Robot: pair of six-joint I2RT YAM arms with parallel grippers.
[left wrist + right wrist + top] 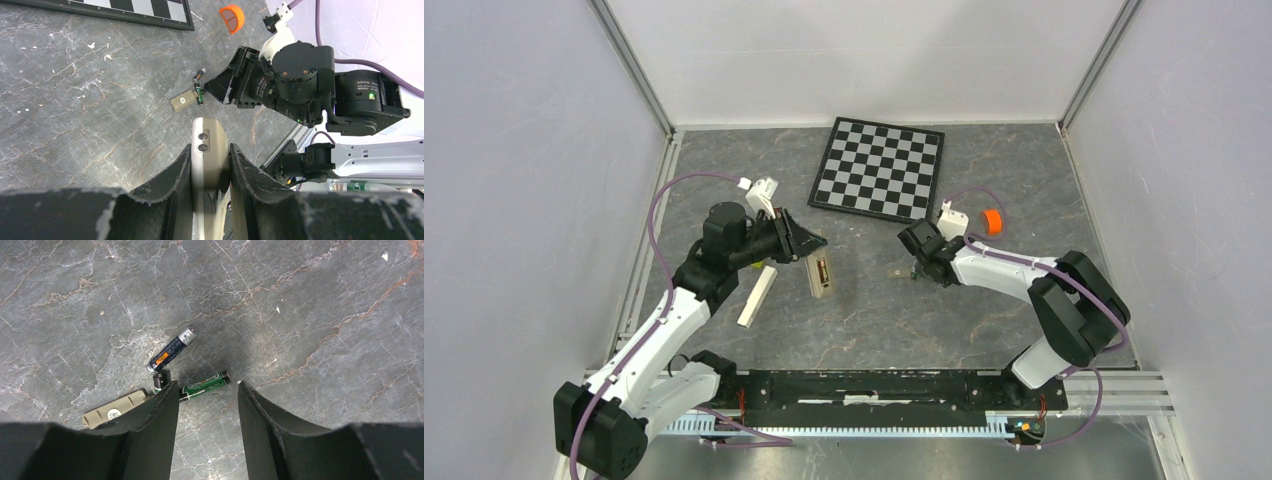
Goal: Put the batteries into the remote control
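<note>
Grey stone surface point(325, 315): three batteries point(172, 350) lie at the open right jaws; the left jaws clamp one remote control point(210, 145).

Dark grey marbled counter point(984, 300). At the far side, lying flat, a checkerboard point(879, 168). Just right of the checkerboard, an orange cap point(992, 221). In front of the checkerboard, loose batteries point(172, 351) just beside a small tan cover point(115, 410); to front-left, a cream block point(757, 296).
</note>
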